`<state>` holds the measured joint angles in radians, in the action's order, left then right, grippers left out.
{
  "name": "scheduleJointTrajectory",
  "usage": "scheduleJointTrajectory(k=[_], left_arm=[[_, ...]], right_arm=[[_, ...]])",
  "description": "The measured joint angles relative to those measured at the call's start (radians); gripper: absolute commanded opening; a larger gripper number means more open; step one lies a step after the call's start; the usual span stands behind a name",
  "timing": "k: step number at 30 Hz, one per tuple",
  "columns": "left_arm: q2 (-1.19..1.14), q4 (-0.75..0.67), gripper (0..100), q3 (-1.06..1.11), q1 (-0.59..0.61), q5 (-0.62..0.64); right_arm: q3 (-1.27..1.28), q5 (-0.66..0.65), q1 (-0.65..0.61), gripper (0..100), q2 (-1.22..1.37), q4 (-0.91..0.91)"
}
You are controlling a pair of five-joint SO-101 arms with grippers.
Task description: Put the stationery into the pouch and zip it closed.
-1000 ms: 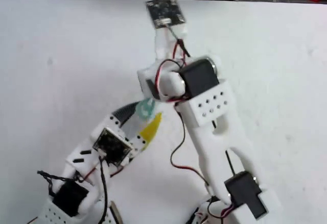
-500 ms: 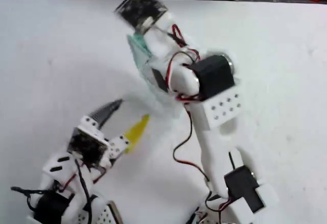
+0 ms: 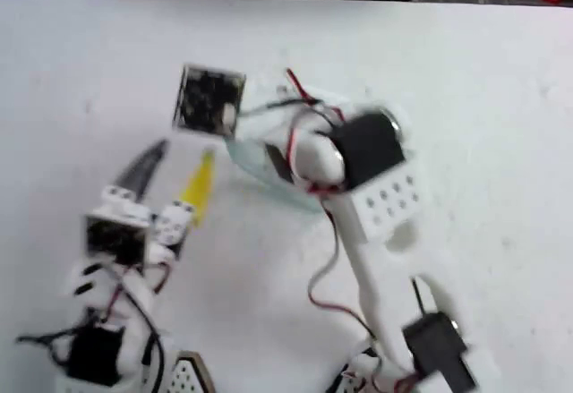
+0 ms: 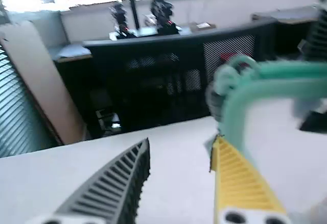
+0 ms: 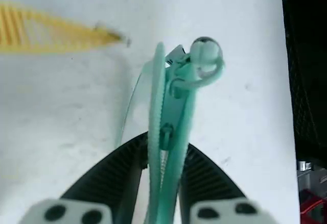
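Note:
The pouch (image 5: 164, 106) is clear with a teal zipper band, and a teal pull ring with a bead (image 5: 205, 55) sits at its end. My right gripper (image 5: 164, 145) is shut on the zipper edge and holds the pouch upright above the white table. In the high view the pouch (image 3: 269, 171) hangs under the right arm near the table's middle. My left gripper (image 3: 183, 151) stands open to its left, with nothing between the grey finger (image 4: 117, 183) and the yellow finger (image 4: 240, 183). From the left wrist the teal pouch edge (image 4: 265, 83) is just beyond the yellow fingertip.
The white table (image 3: 466, 80) stretches wide on the right and at the far left. The right arm's body (image 3: 385, 232) crosses the near middle. Red and black cables (image 3: 327, 277) hang beside it.
My left gripper has pulled back from the pouch toward the near left, open. The right gripper has swung leftward and nearer, turning the pouch.

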<state>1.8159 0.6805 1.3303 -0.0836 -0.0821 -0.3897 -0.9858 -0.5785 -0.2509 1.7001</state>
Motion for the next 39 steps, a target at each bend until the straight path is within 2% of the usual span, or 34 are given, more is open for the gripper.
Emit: scheduleJointTrajectory(k=[6, 12, 15, 20, 28, 34, 39], left_arm=[[0.015, 0.089, 18, -0.189, 0.178, 0.000], [0.015, 0.035, 18, -0.176, 0.192, 0.000], [0.015, -0.017, 18, -0.129, 0.166, 0.000], [0.014, -0.029, 18, -0.054, 0.026, 0.000], [0.000, -0.023, 18, 0.117, -0.319, -0.020], [0.009, 0.213, 18, 0.021, -0.430, -0.029], [0.015, 0.397, 18, -0.155, -0.489, 0.000]], right_arm=[[0.163, -0.189, 0.012, 1.9, -0.213, 0.000], [0.488, -0.519, 0.006, 1.9, -0.468, 0.000], [0.615, -0.598, -0.037, 1.9, -0.569, 0.000], [0.741, -0.620, -0.091, 1.9, -0.697, 0.000], [0.779, -0.612, -0.106, 1.8, -0.799, -0.008], [0.812, -0.431, -0.061, 1.8, -0.804, -0.158], [0.879, -0.359, -0.064, 1.8, -0.807, -0.269]])
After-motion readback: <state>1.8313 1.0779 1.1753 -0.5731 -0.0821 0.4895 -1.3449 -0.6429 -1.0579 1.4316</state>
